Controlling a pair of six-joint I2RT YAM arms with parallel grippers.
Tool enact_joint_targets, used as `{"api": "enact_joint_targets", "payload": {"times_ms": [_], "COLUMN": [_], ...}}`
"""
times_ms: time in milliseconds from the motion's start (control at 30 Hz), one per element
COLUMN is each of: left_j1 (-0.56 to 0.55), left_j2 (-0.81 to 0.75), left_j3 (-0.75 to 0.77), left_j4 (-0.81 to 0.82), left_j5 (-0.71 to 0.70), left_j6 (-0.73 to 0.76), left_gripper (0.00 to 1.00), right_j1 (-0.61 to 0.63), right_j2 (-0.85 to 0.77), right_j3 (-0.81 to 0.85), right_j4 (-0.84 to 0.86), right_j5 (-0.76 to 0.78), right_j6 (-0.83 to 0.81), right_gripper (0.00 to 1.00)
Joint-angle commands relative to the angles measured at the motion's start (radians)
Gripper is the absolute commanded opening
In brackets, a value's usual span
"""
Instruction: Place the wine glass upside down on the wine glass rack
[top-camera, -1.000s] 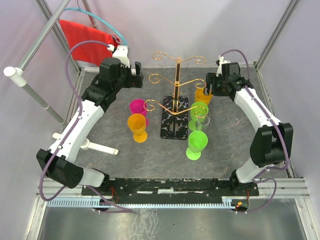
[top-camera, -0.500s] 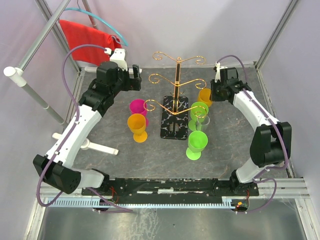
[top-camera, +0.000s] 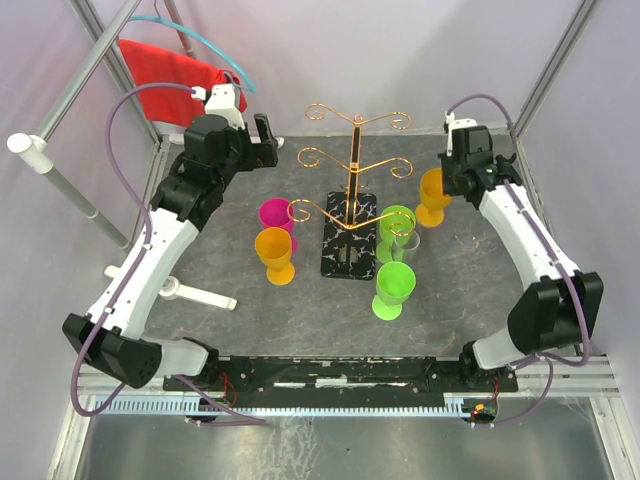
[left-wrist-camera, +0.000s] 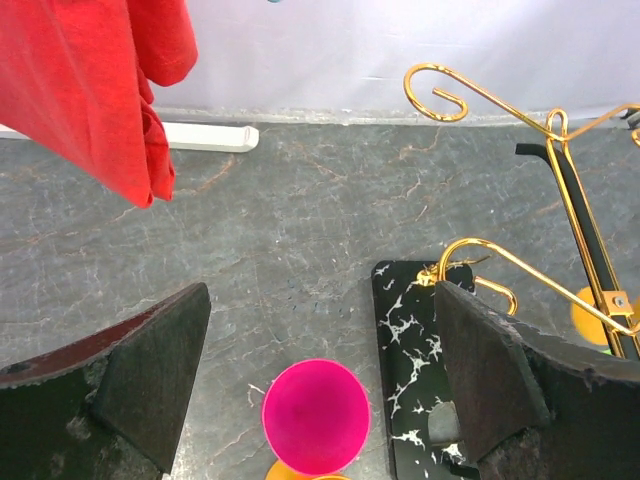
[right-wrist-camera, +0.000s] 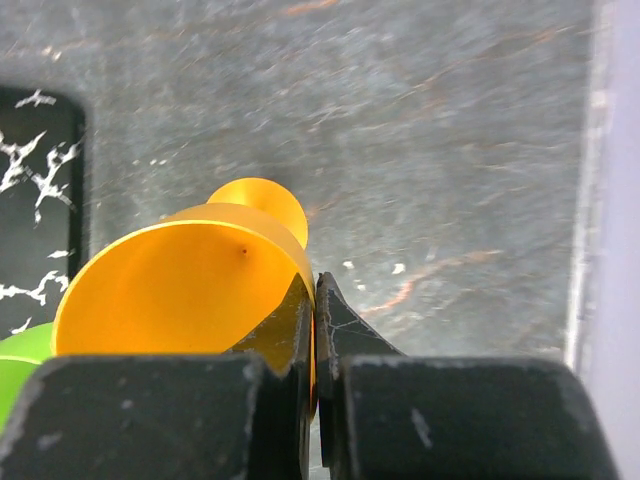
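The right claw (right-wrist-camera: 314, 300) pinches the orange glass (right-wrist-camera: 190, 280) by its rim. Green glasses (top-camera: 397, 222) stand beside the rack (top-camera: 352, 170). The left claw (left-wrist-camera: 320, 325) is wide open, empty.

I work in a robot lab test cell. Pale plain panels (top-camera: 400, 50) wall in a grey stone-patterned table (top-camera: 270, 320), a metal frame post (top-camera: 550, 60) rises at upper right, and an aluminium rail (top-camera: 560, 372) runs along the bottom.

Red cloth (top-camera: 165, 72) hangs at back left, off the surface. Down on the grey marbled table (top-camera: 300, 310), a white T-shaped piece (top-camera: 200, 295) lies flat near the left edge.
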Motion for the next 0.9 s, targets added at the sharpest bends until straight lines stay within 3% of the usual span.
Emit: {"api": "enact_joint_targets", "payload": {"times_ms": [0,167,300,567,700,867], "left_j1": [0.004,0.004,0.004,0.008,0.009,0.014], "left_j2": [-0.05,-0.077,-0.079,-0.023,-0.049,-0.113], "left_j3": [0.033,0.013,0.001,0.074,0.038,-0.035], "left_j4": [0.043,0.069,0.106,0.134,0.263,0.414], "left_j5": [-0.039,-0.002,0.074,0.259,0.302,0.303], "left_j6": [-0.049,-0.041,-0.068,-0.25,-0.415,-0.64], "left_gripper": [0.99,0.99,0.99,0.99,0.99,0.99], "right_j1": [0.001,0.001,0.001,0.018,0.123,0.256], "right_j2": [-0.121,-0.211,-0.282,-0.33,-0.313,-0.268], "right_j3": [0.125,0.24,0.26,0.137,0.045,-0.003], "right_j4": [-0.037,-0.025,0.115,0.621,0.923,1.135], "right_j5": [0.193,0.178,0.098,-0.239,-0.285,-0.281], "right_j6": [-0.073,-0.114,-0.166,-0.08,-0.076,-0.101], "right_gripper": [0.0,0.0,0.0,0.0,0.0,0.0]}}
